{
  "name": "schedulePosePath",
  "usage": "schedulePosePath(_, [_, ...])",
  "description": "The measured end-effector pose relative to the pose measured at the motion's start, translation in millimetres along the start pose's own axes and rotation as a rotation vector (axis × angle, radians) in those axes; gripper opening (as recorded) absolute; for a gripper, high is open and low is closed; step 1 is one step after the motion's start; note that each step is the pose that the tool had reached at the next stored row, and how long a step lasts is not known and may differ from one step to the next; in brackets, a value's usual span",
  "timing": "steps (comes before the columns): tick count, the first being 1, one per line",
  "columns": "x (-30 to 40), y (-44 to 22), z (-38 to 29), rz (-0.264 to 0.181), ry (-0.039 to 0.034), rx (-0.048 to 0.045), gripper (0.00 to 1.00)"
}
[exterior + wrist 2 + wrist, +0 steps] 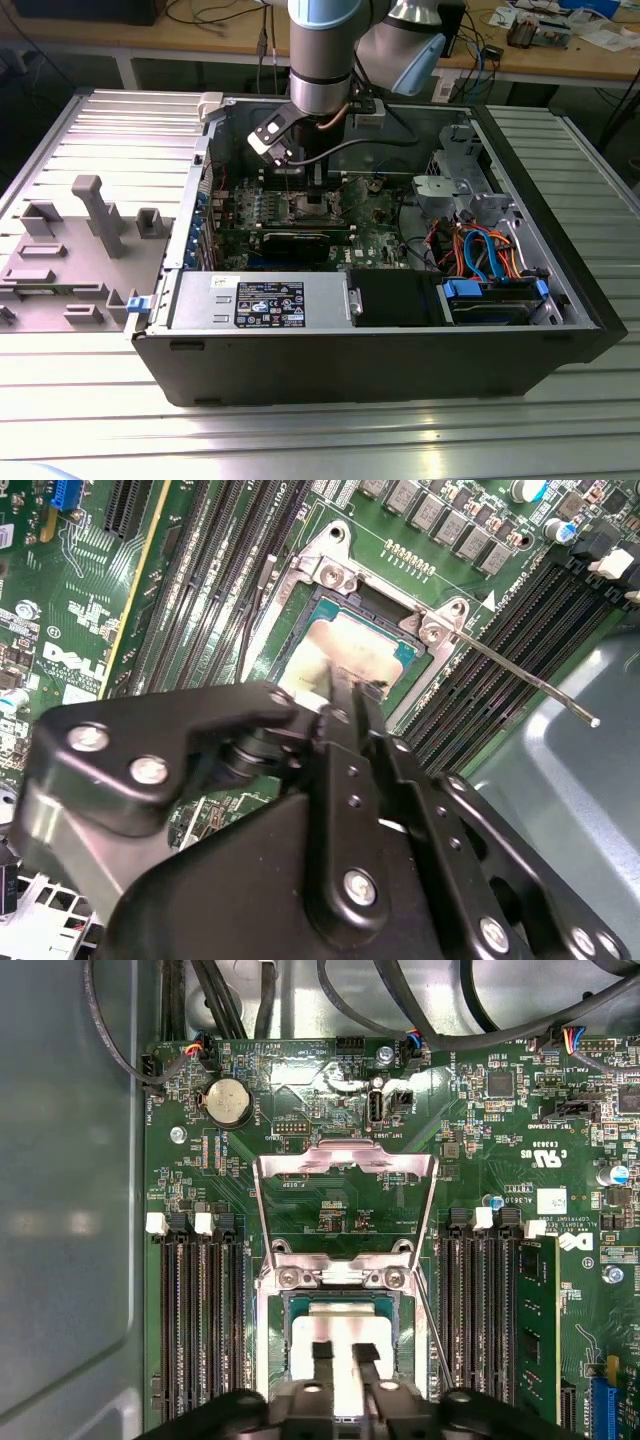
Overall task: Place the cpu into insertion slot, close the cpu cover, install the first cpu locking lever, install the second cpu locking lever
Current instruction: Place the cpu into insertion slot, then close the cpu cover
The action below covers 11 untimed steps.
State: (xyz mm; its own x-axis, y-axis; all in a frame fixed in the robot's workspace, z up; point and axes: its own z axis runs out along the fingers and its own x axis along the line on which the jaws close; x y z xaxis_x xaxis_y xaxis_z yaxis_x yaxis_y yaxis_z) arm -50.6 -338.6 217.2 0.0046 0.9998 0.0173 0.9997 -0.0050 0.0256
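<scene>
Pincer (343, 1360), its tips narrowly apart and gripping nothing, hangs just over the cpu (340, 1322). The cpu lies in the insertion slot (272, 1350), at 12 o'clock of the black card (300, 243) in the exterior view. The cpu cover (290, 1165) stands open. Risk: pressing a skewed chip could bend pins.

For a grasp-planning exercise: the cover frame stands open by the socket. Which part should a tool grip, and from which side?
Grip the cover by its free end bar, farthest from its hinge at the socket, approaching from the side away from the socket and pinching across the thin plate. Its side rails are narrow around a window; the far bar likely gives most leverage.
</scene>
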Motion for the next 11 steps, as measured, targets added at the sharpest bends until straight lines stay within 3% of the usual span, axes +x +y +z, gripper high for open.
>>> schedulePosePath(2, [0.0, 0.0, 0.0, 0.0, 0.0, 0.0, 0.11])
schedulePosePath(11, [0.0, 0.3, 0.0, 0.0, 0.0, 0.0002, 0.11])
